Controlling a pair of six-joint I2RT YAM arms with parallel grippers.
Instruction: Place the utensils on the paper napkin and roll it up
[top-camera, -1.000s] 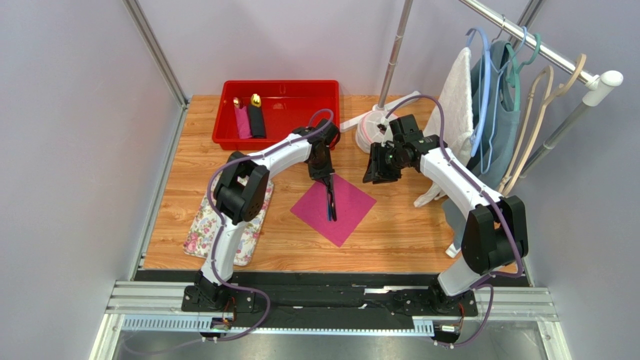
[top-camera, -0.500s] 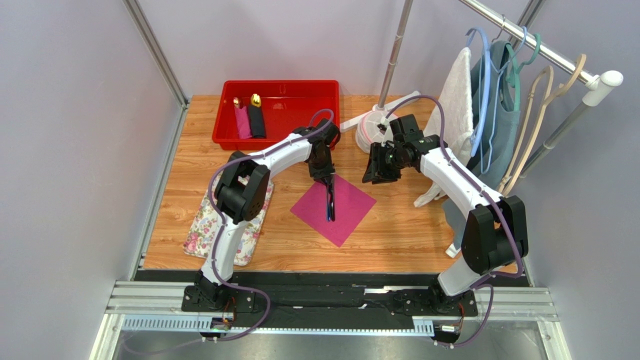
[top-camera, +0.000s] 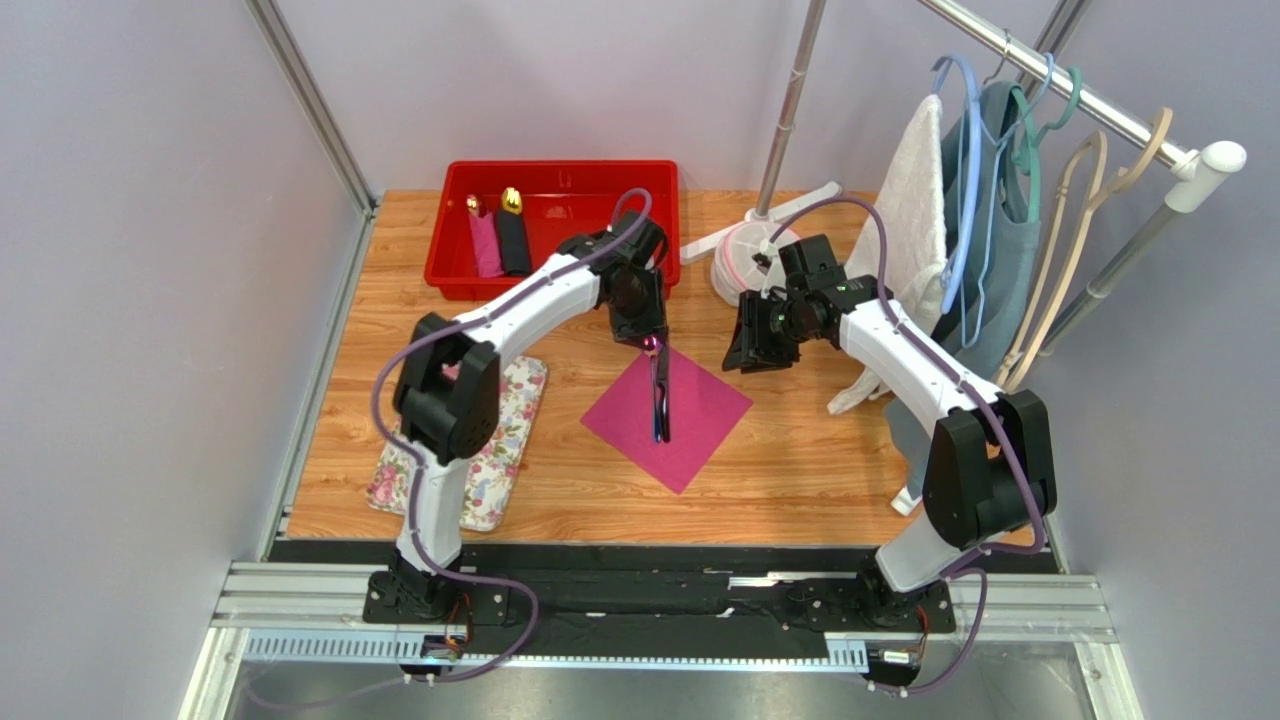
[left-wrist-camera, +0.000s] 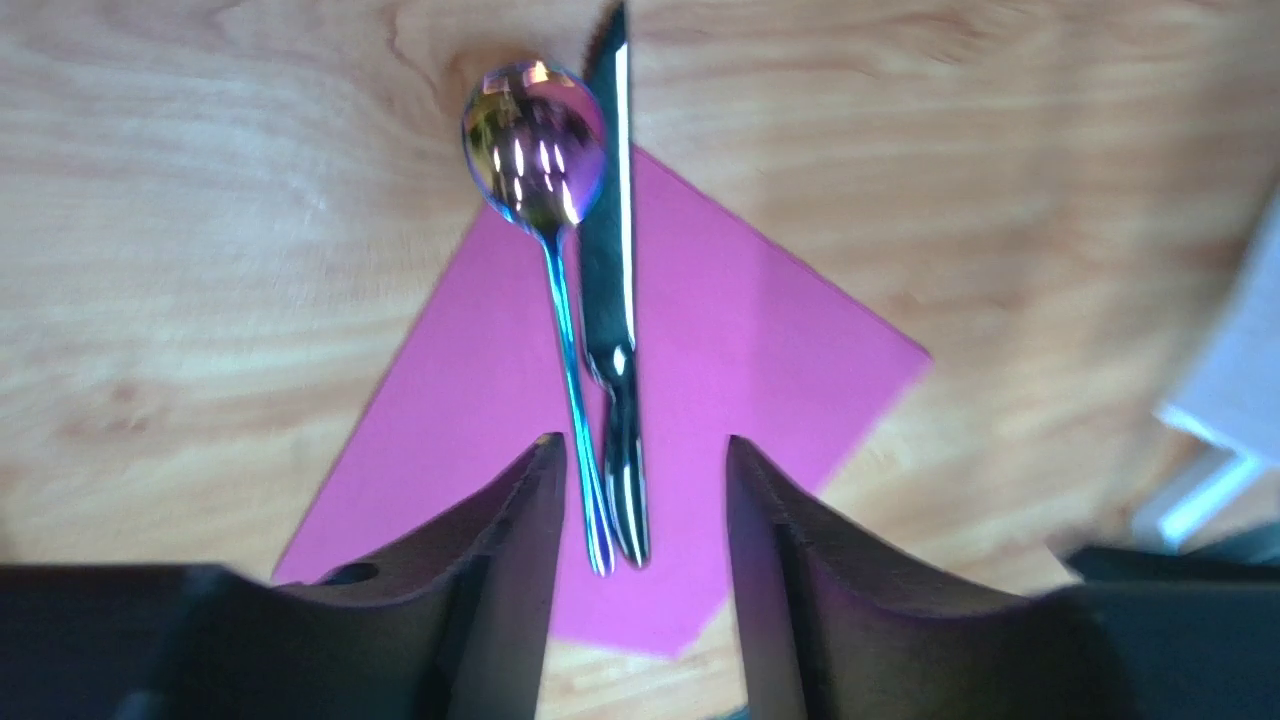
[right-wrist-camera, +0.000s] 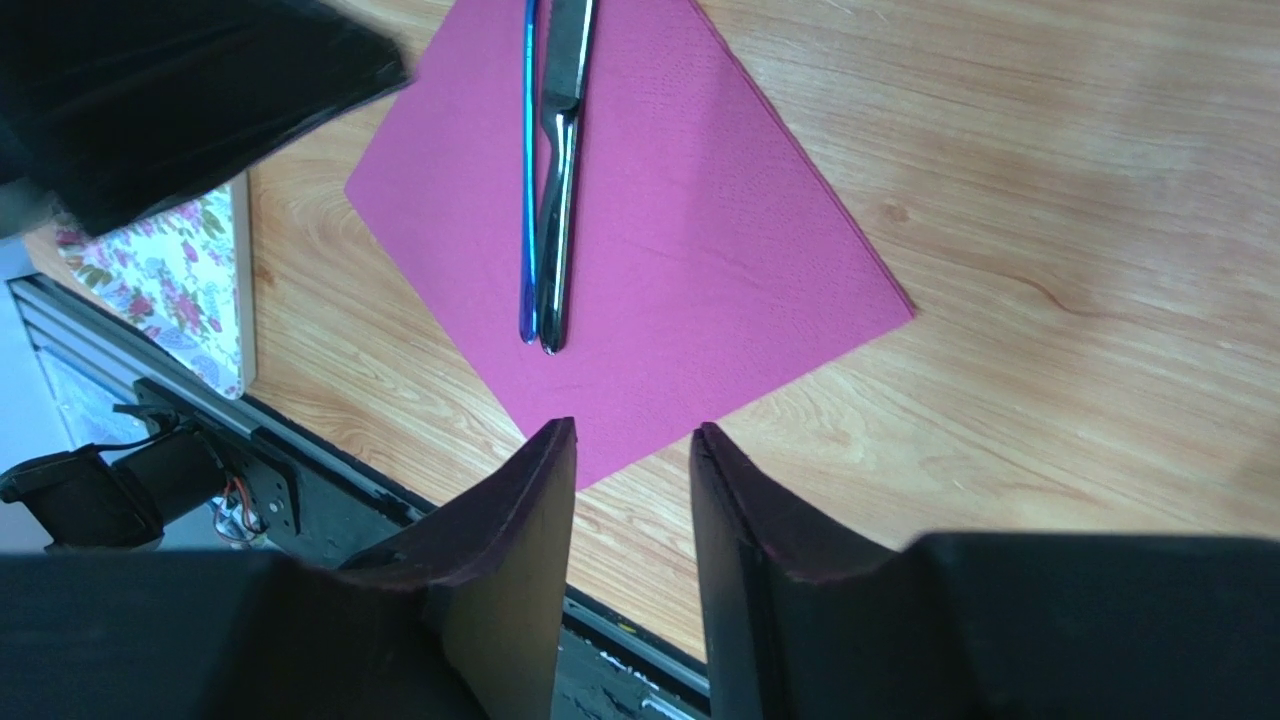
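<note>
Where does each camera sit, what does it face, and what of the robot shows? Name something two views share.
Top external: above and behind the bases, looking down on the table; both arms show, with left gripper and right gripper.
Left wrist: on the left wrist, facing down at the utensils; its open fingers frame the bottom.
Right wrist: on the right wrist, facing down toward the near edge; its open fingers show.
Shared: both wrist views show the utensils on the paper napkin.
</note>
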